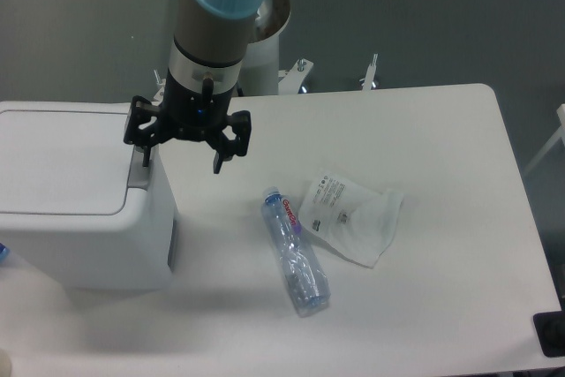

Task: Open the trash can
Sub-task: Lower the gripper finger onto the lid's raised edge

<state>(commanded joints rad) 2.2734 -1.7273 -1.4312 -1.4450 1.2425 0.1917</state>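
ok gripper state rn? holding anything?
Gripper: open, jaws spread wide, holding nothing. It hangs over the grey push bar at the trash can lid edge.

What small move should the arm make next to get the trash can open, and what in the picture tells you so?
Probably lower one finger onto the grey push bar. The gripper hangs with jaws spread at the right edge of the trash can, one finger over the bar, and the lid lies flat and closed.
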